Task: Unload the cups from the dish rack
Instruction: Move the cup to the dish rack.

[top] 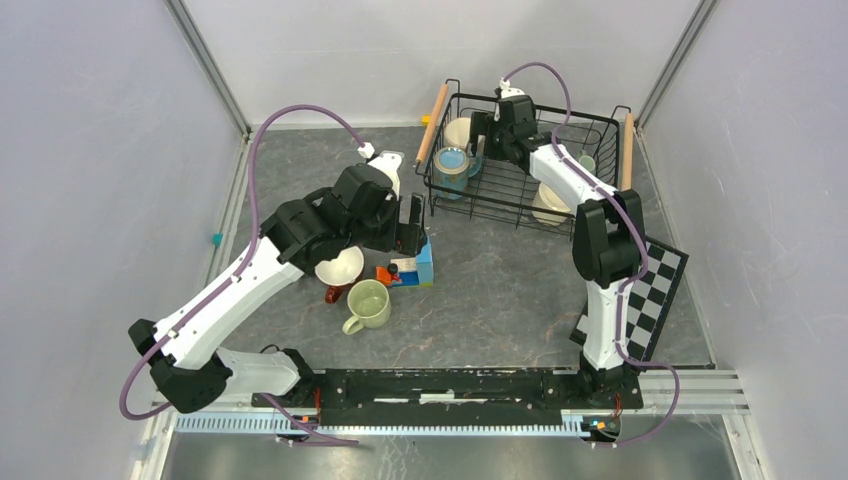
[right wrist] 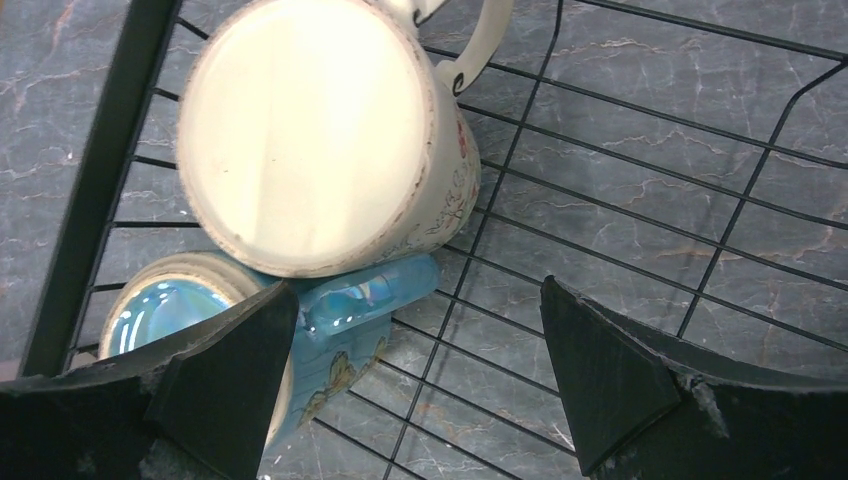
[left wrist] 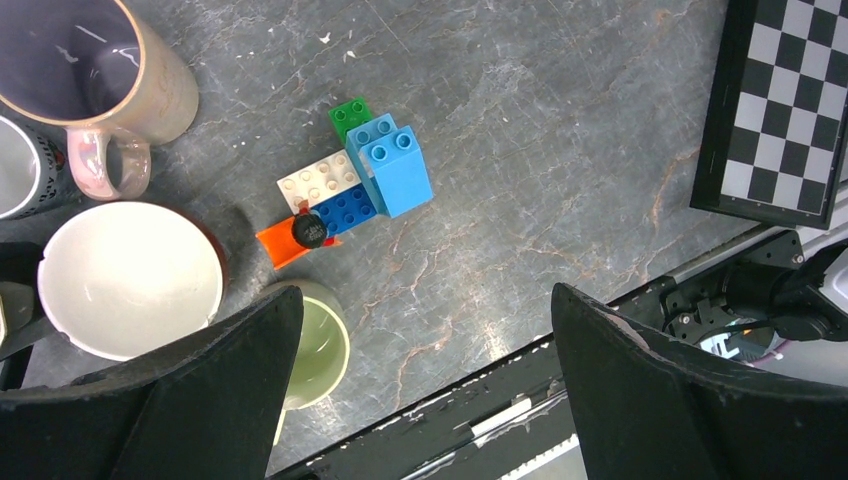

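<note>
Right, starting nearest my side: on the grey marbled table point(top: 500, 310) a pale green mug point(top: 368, 303) stands upright outside the rack, its handle toward the near left. Just behind it sits a wide cup point(top: 340, 266), white inside, with dark red showing at its edge (its own outer wall or a second cup, I can't tell). The left wrist view adds a pink-beige mug point(left wrist: 90, 70) and a grey mug point(left wrist: 18, 165), which the frame edge cuts off. From above, the left arm covers both. The left gripper point(left wrist: 428, 390) hangs over this group, jaws spread wide with nothing between them. The toy block cluster point(left wrist: 355, 185) lies below it. To the right a checkerboard point(top: 655, 285) lies partly behind the right arm.

Farther back stands the dish rack point(top: 500, 214). The right gripper point(right wrist: 415, 395) is down inside it, released, jaws wide. Before it a cream mug point(right wrist: 310, 130) stands upside down, base toward the camera, against a blue mug point(right wrist: 165, 305). The blue handle shows between the fingers, and I cannot tell whether a finger touches it. Another cream cup point(top: 550, 205) and a pale green shape point(top: 587, 162) peek out beside the arm, too hidden to say more.
</note>
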